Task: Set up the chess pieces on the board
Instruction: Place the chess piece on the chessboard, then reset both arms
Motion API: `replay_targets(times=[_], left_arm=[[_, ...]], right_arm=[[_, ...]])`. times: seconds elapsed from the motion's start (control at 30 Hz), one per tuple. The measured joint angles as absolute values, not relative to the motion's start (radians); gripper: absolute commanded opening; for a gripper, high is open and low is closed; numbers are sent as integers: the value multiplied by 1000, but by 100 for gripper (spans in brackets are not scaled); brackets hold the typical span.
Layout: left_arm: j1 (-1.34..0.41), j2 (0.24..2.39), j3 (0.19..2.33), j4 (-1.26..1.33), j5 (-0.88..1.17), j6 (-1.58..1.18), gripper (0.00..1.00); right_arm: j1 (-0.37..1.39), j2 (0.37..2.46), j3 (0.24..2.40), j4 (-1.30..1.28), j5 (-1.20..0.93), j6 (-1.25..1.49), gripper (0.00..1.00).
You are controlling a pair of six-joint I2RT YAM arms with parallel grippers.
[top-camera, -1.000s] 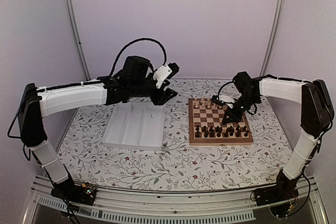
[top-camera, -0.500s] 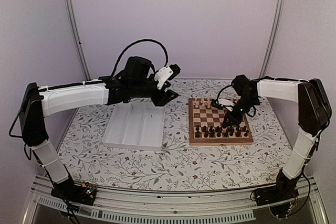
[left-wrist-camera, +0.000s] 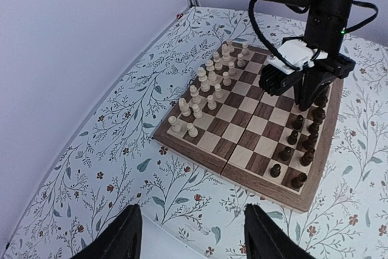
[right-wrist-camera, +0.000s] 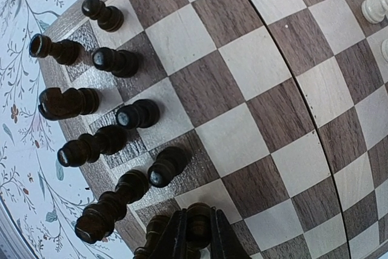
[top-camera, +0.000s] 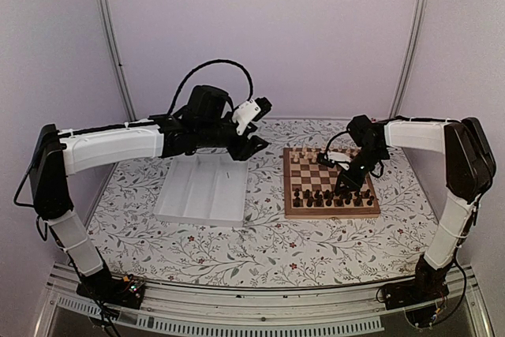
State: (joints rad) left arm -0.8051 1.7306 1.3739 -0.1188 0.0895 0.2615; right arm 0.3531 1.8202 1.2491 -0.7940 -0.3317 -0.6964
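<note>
The board [top-camera: 331, 212] lies on the right of the table. Dark chess pieces [top-camera: 331, 196] fill its two near rows; in the right wrist view they [right-wrist-camera: 136, 114] stand along the board's [right-wrist-camera: 254, 65] left side. My right gripper [right-wrist-camera: 198, 236] is down over that group, shut on one dark chess piece [right-wrist-camera: 199, 218] that stands on a square beside its neighbours. From above, the right gripper [top-camera: 344, 189] is at the near right part of the board. My left gripper [left-wrist-camera: 192, 236] hangs open and empty over the tray's far edge, and the top view shows this left gripper [top-camera: 259, 125] well above the table.
A white plastic tray [top-camera: 203, 189] lies left of the board on the floral tablecloth. Pale wooden pieces [left-wrist-camera: 206, 89] occupy the board's far rows. The right arm [left-wrist-camera: 306, 40] reaches over the board from the right.
The right gripper has come slightly nearer and lower into the dark rows. The left arm has barely moved.
</note>
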Motion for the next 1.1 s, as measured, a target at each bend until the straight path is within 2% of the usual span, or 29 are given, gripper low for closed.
replay_targets(times=[0.37,0.63,0.73,0.83,0.93,1.03,1.1], left_arm=[[-805,1739,1376,-123,89,261,60],[-802,1745,1378,-131,34,245,74],[-797,1745,1393,-144,-19,236,81],[-791,1739,1414,-154,-102,230,86],[-777,1707,1420,-164,-175,225,87],[-748,1654,1419,-187,-209,198,87],[-716,1609,1416,-200,-217,174,88]], right_arm=[[353,1823,1250,-802,-332,-695,20],[344,1816,1334,-832,-326,-688,31],[322,1786,1376,-837,-327,-687,32],[265,1724,1402,-820,-332,-668,38],[177,1640,1401,-767,-333,-625,48],[75,1534,1384,-678,-331,-564,76],[9,1454,1353,-600,-326,-517,87]])
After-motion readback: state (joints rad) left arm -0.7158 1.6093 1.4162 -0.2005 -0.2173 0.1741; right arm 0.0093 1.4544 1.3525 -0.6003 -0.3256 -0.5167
